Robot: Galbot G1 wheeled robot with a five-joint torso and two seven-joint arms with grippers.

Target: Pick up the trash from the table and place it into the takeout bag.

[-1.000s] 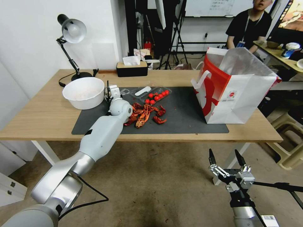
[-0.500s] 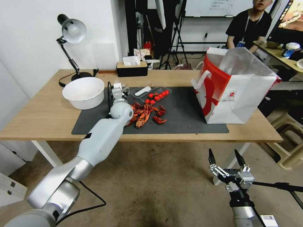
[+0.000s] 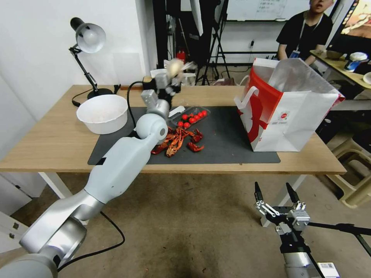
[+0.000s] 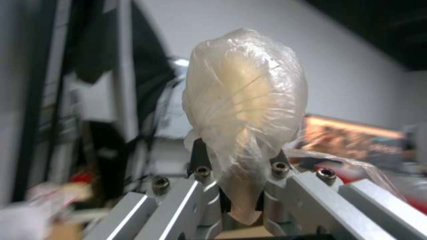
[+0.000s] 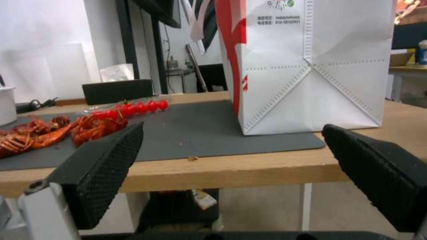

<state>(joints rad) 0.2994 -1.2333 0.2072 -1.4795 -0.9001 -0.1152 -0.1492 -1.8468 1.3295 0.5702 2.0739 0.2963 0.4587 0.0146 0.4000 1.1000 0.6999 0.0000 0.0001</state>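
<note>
White bowl (image 3: 102, 113), crayfish shells (image 3: 177, 139), cherry tomatoes (image 3: 192, 116), desk lamp (image 3: 87, 42)

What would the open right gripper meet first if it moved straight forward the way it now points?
Probably the large white paper takeout bag: the right gripper, parked just above table height before it, points there. The front edge of the light-wood table lies lower. Depth is unclear.

Left gripper (image 3: 172, 78), beige ball (image 3: 174, 68) now aloft
</note>
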